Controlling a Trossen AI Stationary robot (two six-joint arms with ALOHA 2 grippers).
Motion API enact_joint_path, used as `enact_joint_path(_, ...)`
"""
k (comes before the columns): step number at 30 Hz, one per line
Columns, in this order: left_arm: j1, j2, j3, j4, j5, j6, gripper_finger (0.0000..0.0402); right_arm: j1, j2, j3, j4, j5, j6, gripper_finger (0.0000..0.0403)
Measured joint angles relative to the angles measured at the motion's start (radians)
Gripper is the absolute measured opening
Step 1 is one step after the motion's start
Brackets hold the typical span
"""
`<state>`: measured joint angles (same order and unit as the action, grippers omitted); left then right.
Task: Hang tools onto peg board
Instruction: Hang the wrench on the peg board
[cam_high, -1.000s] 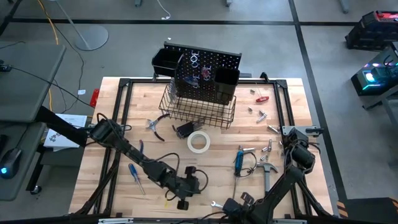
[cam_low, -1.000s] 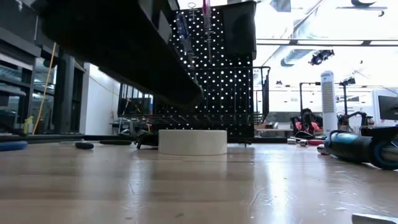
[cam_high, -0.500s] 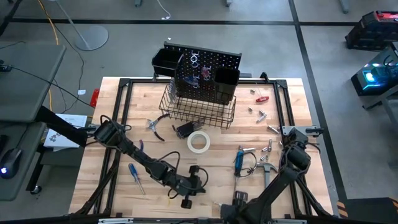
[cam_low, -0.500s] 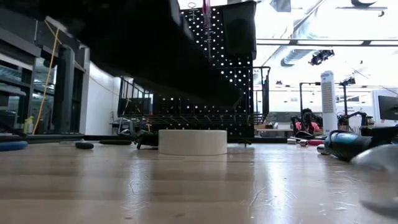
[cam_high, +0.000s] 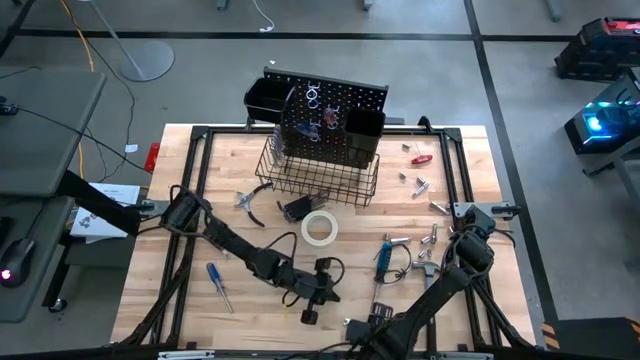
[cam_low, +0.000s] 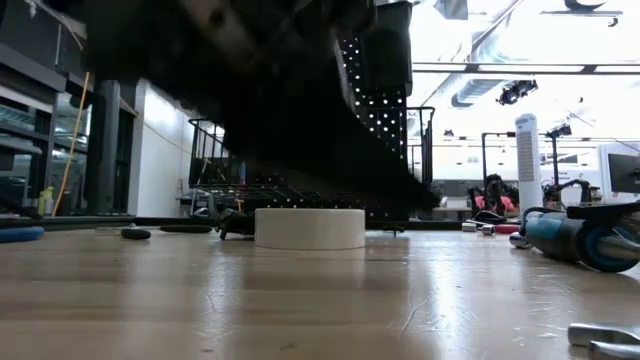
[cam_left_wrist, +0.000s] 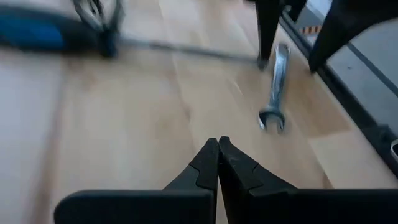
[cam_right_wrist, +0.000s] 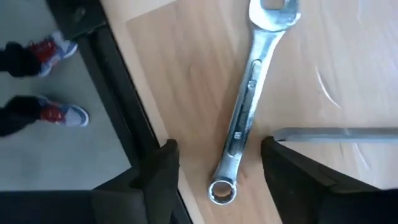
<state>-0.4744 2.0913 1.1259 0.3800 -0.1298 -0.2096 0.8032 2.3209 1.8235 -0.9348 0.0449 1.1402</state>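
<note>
Below, the right hand (cam_right_wrist: 214, 165) hangs wide over a silver wrench (cam_right_wrist: 252, 102) lying free at the bench (cam_high: 180, 290) front edge, the left hand (cam_left_wrist: 217, 163) pinched empty, peg board (cam_high: 330, 112) apparently far off, largely hidden in the low view.

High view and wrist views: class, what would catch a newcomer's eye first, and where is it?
The black peg board with its wire basket stands at the table's far edge. A white tape roll lies mid-table. At the near edge, the open right gripper hangs over a silver wrench.
</note>
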Motion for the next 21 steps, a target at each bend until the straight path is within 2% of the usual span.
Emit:
enact_joint_path(7,-0.016,0.068,0.000,0.024,0.023,-0.109,0.0000,0.001,0.027,0.000,0.002,-0.029,0.091,0.0147)
enact_joint_path(9,-0.021,0.072,0.000,0.023,0.029,-0.111,0.0000,-0.001,0.046,0.003,-0.009,-0.081,0.091,0.0099)
enact_joint_path(11,-0.027,0.070,0.001,0.017,0.029,-0.105,0.0000,-0.004,0.057,0.004,0.007,-0.122,0.092,0.0034)
enact_joint_path(12,-0.029,0.065,0.001,0.009,0.033,-0.101,0.0000,-0.004,0.058,0.004,0.029,-0.133,0.087,0.0020)
enact_joint_path(16,-0.034,0.012,-0.001,-0.085,0.065,-0.092,0.0000,-0.018,0.046,0.001,0.039,-0.149,0.090,0.0005)
enact_joint_path(21,-0.032,-0.064,-0.001,-0.254,0.039,-0.010,0.0000,-0.052,0.023,-0.005,0.006,-0.079,0.047,0.0001)
